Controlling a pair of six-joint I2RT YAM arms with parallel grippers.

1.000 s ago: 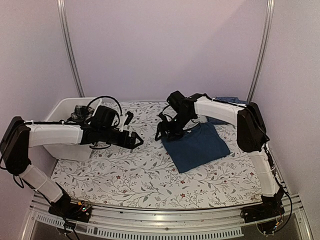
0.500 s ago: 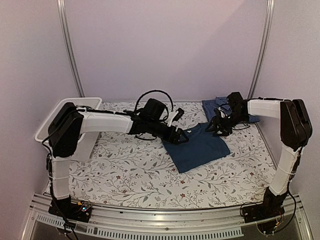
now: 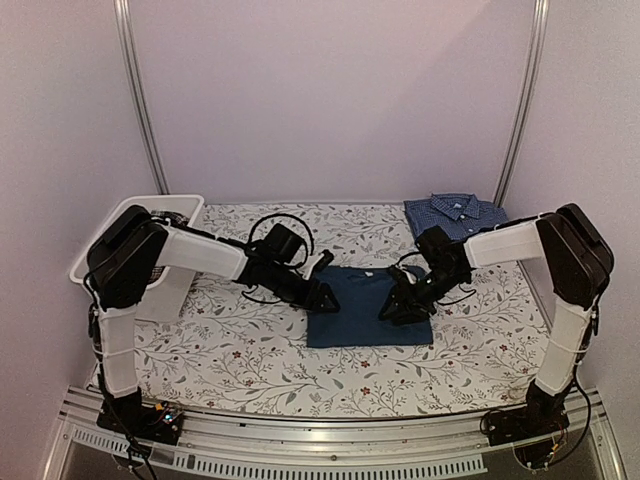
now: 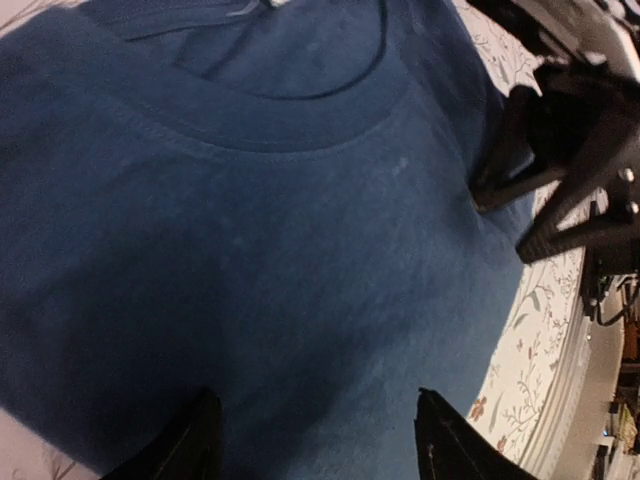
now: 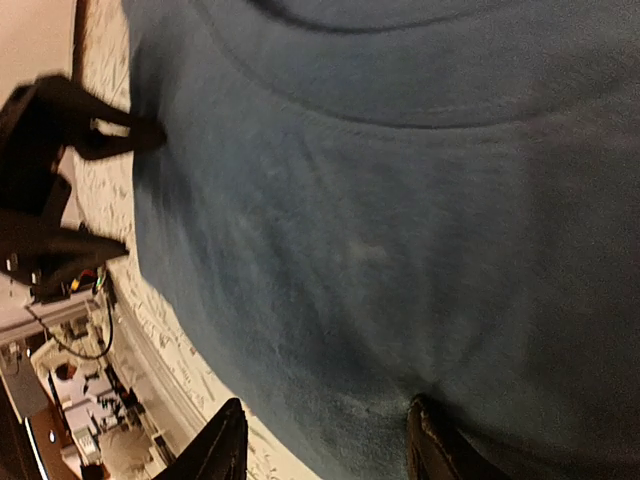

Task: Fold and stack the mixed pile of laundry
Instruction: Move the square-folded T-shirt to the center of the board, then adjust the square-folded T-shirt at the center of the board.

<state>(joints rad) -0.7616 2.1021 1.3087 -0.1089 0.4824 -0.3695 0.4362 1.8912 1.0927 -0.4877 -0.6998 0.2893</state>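
A plain dark blue T-shirt (image 3: 365, 308) lies folded flat in the middle of the floral tablecloth, its collar toward the back. My left gripper (image 3: 322, 300) rests low on its left edge, jaws open over the cloth (image 4: 300, 230). My right gripper (image 3: 392, 310) is low on its right half, also open, one fingertip (image 5: 430, 435) denting the fabric. Neither gripper has cloth pinched between its fingers. A blue-and-white checked collared shirt (image 3: 455, 213) lies folded at the back right. In each wrist view the T-shirt fills the frame and the other gripper (image 4: 565, 150) shows at the edge.
A white plastic tub (image 3: 125, 222) stands at the back left, partly behind my left arm. The floral tablecloth (image 3: 250, 350) covers the table. Metal frame posts rise at the back corners, and a rail (image 3: 330, 440) runs along the near edge.
The T-shirt has moved slightly left and toward the near edge and lies squarer. Both grippers have come down onto its two sides, and their jaws have narrowed somewhat.
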